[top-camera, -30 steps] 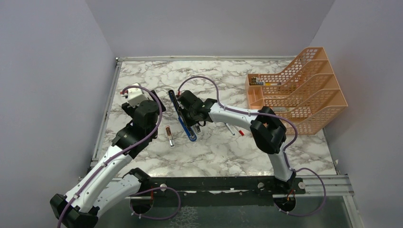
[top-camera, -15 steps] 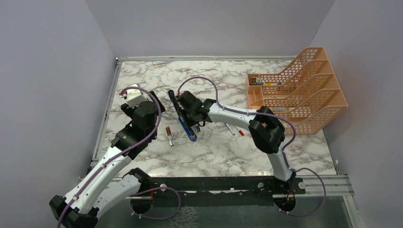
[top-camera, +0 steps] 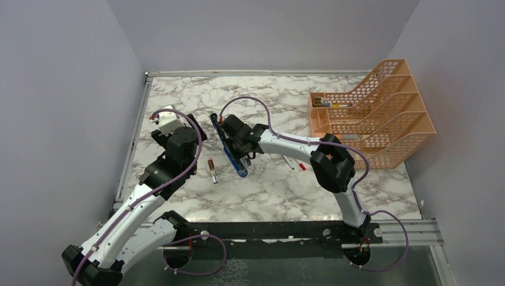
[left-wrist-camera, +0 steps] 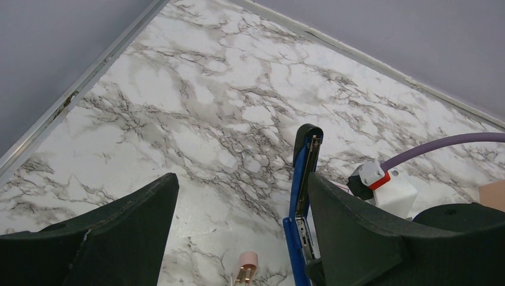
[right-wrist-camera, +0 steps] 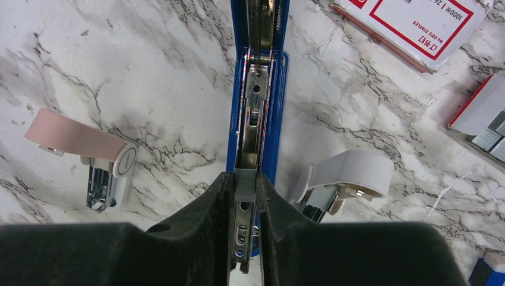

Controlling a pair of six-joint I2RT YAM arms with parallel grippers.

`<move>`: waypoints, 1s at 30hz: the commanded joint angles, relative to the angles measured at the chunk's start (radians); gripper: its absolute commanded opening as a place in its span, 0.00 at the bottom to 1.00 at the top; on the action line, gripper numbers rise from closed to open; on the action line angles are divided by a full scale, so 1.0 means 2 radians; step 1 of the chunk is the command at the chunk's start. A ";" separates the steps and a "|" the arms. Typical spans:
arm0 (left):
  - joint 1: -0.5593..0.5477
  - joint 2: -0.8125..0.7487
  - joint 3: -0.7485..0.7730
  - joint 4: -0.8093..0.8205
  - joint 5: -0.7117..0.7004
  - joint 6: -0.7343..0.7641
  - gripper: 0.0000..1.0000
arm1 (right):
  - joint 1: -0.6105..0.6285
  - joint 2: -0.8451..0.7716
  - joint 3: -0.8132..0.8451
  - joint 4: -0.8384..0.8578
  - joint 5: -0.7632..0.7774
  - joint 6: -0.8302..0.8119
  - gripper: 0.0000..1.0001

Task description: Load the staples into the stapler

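The blue stapler [right-wrist-camera: 257, 89] lies opened flat on the marble, its silver channel facing up. My right gripper [right-wrist-camera: 245, 182] is shut on a short grey strip of staples [right-wrist-camera: 245, 185], held right over the near end of that channel. The staples' red-and-white sleeve [right-wrist-camera: 417, 27] and grey tray [right-wrist-camera: 485, 122] lie to the right of the stapler. My left gripper [left-wrist-camera: 241, 185] hangs open above the table just left of the stapler [left-wrist-camera: 302, 179], holding nothing. From above, the stapler [top-camera: 229, 149] runs diagonally under the right gripper [top-camera: 236, 140].
A small pink stapler [right-wrist-camera: 80, 146] lies left of the blue one, and a small white one [right-wrist-camera: 345, 176] lies to its right. Pens [top-camera: 296, 163] rest under the right forearm. An orange mesh file rack [top-camera: 375, 113] stands at the back right. Grey walls close the left and far sides.
My right gripper has hardly moved over the stapler with the strip still in it. The left arm has hardly moved.
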 commanded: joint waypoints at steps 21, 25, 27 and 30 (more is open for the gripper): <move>0.002 -0.007 -0.003 0.004 -0.009 -0.002 0.81 | 0.005 -0.016 -0.006 -0.044 0.008 -0.017 0.30; 0.002 -0.004 -0.003 0.004 -0.009 -0.001 0.81 | 0.005 -0.031 -0.003 -0.041 0.004 -0.007 0.31; 0.002 -0.005 -0.002 0.004 -0.009 0.000 0.81 | 0.005 -0.045 -0.005 -0.034 0.011 0.001 0.31; 0.002 -0.006 -0.001 0.005 -0.008 0.001 0.81 | 0.003 -0.075 -0.016 -0.025 0.036 0.016 0.31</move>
